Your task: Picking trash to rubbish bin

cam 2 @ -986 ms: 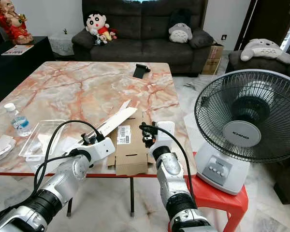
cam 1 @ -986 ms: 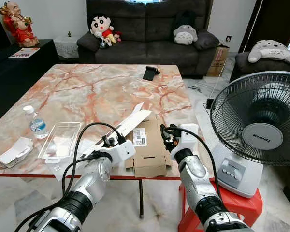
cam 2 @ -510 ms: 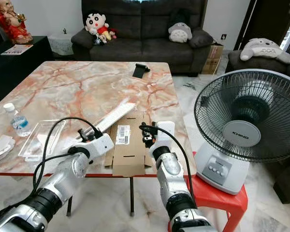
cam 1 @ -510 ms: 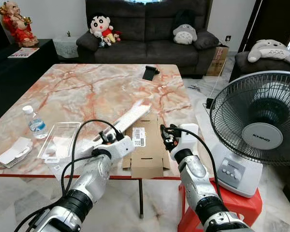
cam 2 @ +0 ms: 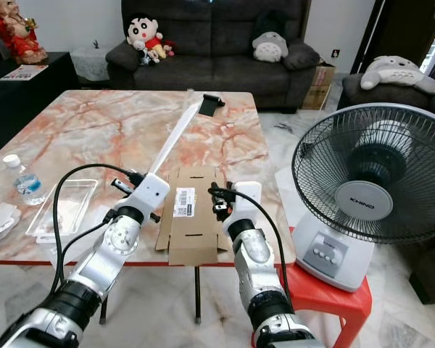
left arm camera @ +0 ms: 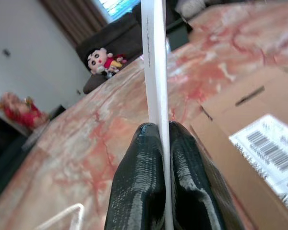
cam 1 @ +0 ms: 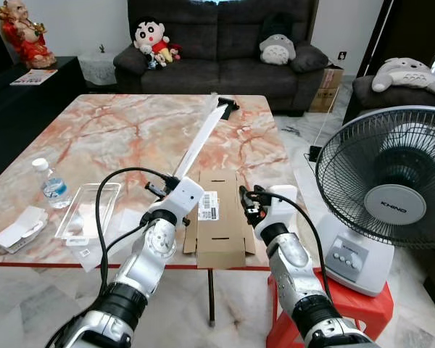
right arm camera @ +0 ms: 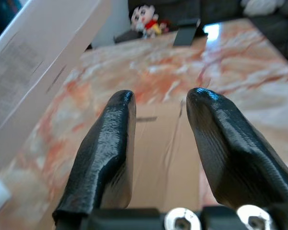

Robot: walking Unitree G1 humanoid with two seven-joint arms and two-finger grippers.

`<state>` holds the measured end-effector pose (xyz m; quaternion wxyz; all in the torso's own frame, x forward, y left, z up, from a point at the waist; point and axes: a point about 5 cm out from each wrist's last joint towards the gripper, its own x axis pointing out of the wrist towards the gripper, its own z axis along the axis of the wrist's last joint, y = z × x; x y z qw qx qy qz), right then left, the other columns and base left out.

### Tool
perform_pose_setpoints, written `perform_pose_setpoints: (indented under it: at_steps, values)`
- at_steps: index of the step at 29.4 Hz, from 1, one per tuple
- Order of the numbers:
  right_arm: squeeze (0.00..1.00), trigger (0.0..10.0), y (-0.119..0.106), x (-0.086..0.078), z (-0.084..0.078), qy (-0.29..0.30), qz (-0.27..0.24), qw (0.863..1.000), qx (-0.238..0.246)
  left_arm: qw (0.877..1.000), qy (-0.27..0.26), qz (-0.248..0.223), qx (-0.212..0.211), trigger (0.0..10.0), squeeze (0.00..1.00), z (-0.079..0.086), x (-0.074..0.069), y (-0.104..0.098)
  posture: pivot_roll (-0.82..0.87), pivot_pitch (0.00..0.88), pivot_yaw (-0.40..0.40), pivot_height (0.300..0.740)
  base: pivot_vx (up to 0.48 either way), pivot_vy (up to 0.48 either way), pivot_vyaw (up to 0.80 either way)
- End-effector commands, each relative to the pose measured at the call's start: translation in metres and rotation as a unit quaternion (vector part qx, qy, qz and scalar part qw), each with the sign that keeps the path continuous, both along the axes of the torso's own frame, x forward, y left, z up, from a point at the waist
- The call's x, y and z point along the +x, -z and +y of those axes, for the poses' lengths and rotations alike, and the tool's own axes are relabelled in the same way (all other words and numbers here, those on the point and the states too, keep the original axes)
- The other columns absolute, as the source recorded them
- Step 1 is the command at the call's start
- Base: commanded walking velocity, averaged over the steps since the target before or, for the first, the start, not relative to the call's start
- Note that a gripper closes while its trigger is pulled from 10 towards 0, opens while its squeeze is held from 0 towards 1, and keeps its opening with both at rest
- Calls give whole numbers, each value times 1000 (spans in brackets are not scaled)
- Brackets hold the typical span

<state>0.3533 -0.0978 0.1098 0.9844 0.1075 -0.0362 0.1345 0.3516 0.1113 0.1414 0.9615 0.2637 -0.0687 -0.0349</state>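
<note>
Left claw (left arm camera: 158,143) — clamped on a long white strip (cam 1: 198,140), raised over the table (cam 1: 116,130). Right claw (right arm camera: 158,139) — fingers apart, empty, above the flat cardboard box (cam 1: 221,221).

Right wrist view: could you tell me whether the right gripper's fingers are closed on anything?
No, the right gripper is open, its fingers apart above the flattened cardboard box.

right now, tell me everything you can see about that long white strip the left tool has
The long white strip is a thin, flat, stiff piece, like card or a flattened white box, with faint print on one face. The left tool is shut on its near end, edge-on between both fingers. It rises off the marble table, slanting up and away toward the sofa, beside the flat cardboard box.
</note>
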Motion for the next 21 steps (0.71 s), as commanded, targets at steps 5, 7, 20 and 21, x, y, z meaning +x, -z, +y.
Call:
perform_pose_setpoints:
  at_steps: [5, 7, 20, 21]
  values:
    - [0, 10000, -20, 6, -9, 21, -46, 999, 7, 995, -23, -56, -84, 10000, 0, 13, -1, -17, -21, 0, -10, 740, 0, 0, 0]
    - [0, 10000, -21, 6, -9, 20, -48, 999, 4, 993, -29, -58, -99, 10000, 0, 16, -1, -17, -24, 0, -9, 740, 0, 0, 0]
    - [0, 10000, -40, 11, -17, 39, -88, 995, 13, 982, -8, -119, -144, 10000, 0, 19, -7, -29, -23, 0, -9, 740, 0, 0, 0]
    - [0, 10000, -40, 11, -17, 39, -88, 995, 13, 982, -8, -119, -144, 10000, 0, 20, -7, -29, -23, 0, -9, 740, 0, 0, 0]
